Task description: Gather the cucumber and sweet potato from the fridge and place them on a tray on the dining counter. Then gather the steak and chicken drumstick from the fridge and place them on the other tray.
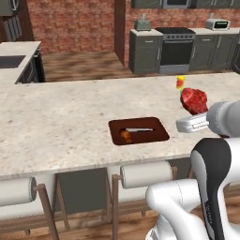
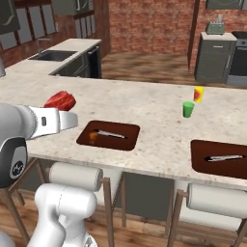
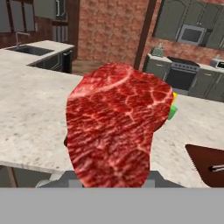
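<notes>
Gripping the steak (image 3: 116,127), fingers hold it above the dining counter (image 1: 56,122).

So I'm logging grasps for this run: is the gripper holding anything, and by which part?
The gripper holds the steak, apparently by its lower edge; the contact itself is hidden.

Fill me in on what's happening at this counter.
The arm holds a raw steak in its gripper, jaws closed on it, above the dining counter. Two dark trays sit on the counter. The nearer tray has a small orange item and a long pale one on it. The other tray, to the right, carries a pale item. A green cup and a yellow container stand farther back.
</notes>
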Robot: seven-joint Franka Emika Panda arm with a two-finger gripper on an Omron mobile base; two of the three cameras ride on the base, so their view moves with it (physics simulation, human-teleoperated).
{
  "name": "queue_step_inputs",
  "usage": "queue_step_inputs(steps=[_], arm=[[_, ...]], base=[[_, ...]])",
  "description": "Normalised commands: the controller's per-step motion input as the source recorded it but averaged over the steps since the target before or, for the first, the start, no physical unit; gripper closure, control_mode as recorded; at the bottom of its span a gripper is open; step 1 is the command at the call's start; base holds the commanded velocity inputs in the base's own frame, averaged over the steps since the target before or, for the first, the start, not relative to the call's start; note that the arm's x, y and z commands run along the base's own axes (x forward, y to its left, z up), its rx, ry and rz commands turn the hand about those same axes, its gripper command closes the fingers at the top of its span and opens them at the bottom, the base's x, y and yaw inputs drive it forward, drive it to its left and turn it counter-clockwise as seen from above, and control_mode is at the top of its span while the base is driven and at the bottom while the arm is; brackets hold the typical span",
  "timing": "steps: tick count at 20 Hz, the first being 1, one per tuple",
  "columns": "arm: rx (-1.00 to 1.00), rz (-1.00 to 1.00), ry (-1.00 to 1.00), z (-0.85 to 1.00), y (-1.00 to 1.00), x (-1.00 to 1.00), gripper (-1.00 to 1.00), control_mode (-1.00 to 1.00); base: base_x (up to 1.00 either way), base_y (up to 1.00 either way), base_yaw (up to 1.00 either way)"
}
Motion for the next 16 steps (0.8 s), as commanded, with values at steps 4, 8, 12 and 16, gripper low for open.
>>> queue_step_inputs(steps=[4, 8, 12, 16], arm=[[0.0, -0.01, 0.0, 0.04, 0.03, 0.15, 1.0, -1.0], [0.0, 0.0, -0.01, 0.01, 0.0, 0.38, 1.0, -1.0], [0.05, 0.04, 0.0, 0.0, -0.16, 0.29, 1.0, -1.0], [0.01, 0.08, 0.02, -0.13, -0.1, 0.21, 1.0, -1.0]], base=[[0.13, 0.03, -0.02], [0.0, 0.0, 0.0], [0.0, 0.0, 0.0], [0.0, 0.0, 0.0]])
